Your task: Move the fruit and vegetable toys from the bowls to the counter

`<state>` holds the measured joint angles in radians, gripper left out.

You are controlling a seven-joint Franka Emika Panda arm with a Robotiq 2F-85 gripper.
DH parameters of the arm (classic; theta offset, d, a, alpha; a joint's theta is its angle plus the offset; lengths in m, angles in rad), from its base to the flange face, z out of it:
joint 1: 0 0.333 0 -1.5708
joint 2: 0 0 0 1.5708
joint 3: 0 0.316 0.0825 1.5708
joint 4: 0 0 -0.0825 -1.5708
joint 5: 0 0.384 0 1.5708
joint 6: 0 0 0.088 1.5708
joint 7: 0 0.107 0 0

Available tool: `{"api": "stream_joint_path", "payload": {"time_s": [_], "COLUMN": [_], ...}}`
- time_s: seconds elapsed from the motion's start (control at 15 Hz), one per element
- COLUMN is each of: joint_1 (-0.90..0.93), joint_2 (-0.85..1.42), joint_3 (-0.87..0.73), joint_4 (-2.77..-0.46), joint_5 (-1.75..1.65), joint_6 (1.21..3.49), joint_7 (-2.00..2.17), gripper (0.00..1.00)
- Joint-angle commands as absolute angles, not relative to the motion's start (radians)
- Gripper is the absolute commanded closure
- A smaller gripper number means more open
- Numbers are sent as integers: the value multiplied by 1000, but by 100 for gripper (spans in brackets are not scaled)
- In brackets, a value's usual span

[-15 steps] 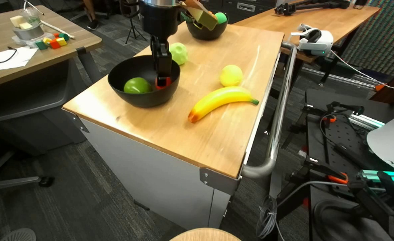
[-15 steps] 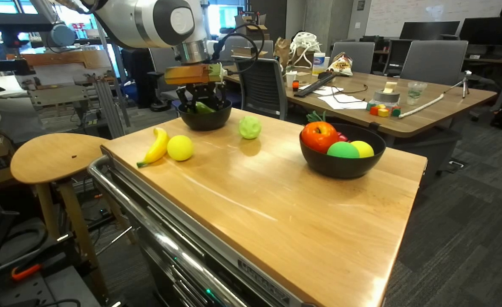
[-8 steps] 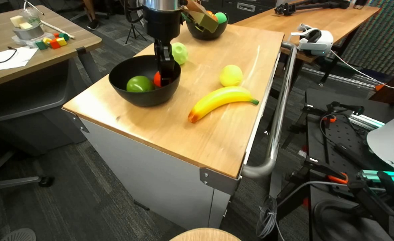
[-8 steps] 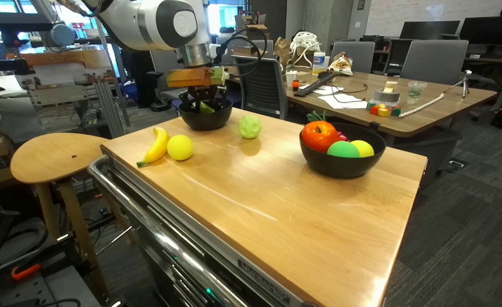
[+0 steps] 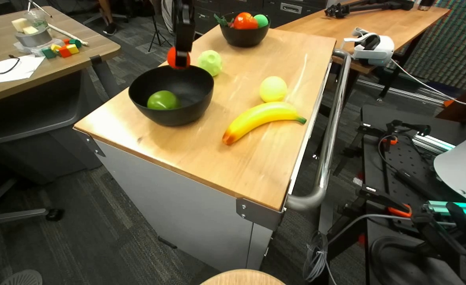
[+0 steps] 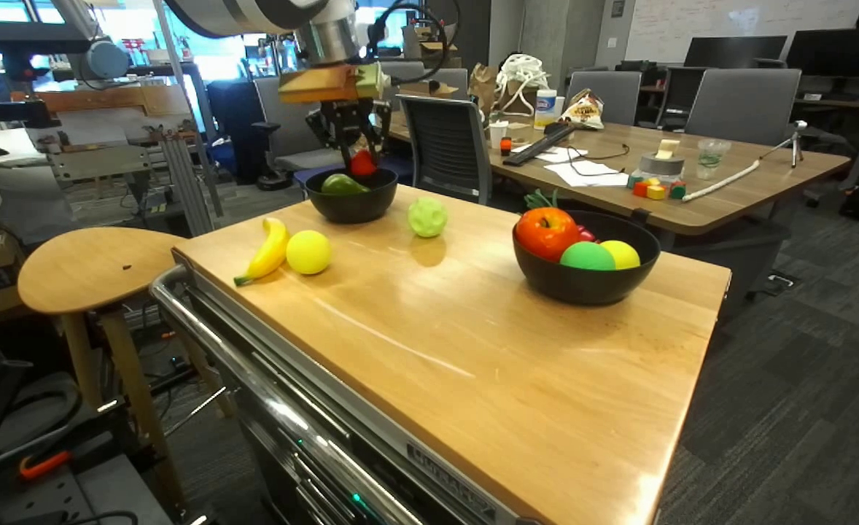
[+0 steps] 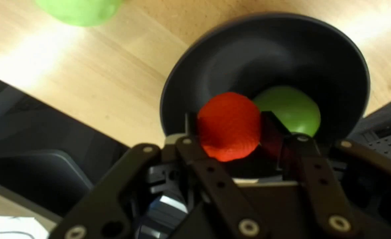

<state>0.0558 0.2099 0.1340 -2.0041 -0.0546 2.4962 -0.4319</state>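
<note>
Toward the counter's (image 6: 459, 313) left end, in an exterior view, we see the banana (image 6: 265, 251) beside a yellow ball (image 6: 309, 253). Farther back, the left bowl (image 6: 353, 208) holds a green fruit (image 6: 342, 184); above it, the gripper (image 7: 230, 125) clasps a red ball (image 6: 362, 163) between its fingers (image 7: 272, 131). Next we find a pale green ball (image 6: 427, 217); then the right bowl (image 6: 586, 284), with a tomato (image 6: 546, 233), green piece (image 6: 588, 257) and yellow piece (image 6: 621, 255).

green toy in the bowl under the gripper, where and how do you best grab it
Likely from above, jaws across the middle of the green toy: it looks longer than wide, and the bowl rings it. The gripper holds the red ball, so that goes down first.
</note>
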Motion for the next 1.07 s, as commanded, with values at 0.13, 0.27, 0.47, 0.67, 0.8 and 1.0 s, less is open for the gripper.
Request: {"api": "stream_joint_path", "payload": {"time_s": [0.13, 0.27, 0.47, 0.67, 0.8, 1.0], "joint_1": [11, -8, -28, -32, -26, -11], "joint_2": [-25, -51, -43, -8, 14, 50], "joint_3": [73, 31, -9, -22, -19, -8], "joint_4": [-2113, -2157, -2239, -2325, -2368, -2402], "joint_5": [-55, -80, -163, -225, -249, -267], "joint_6": [2492, 2470, 2505, 2565, 2602, 2644], "joint_7": [-414, -376, -315, -243, -207, -171], "gripper": [77, 77, 77, 77, 77, 77]}}
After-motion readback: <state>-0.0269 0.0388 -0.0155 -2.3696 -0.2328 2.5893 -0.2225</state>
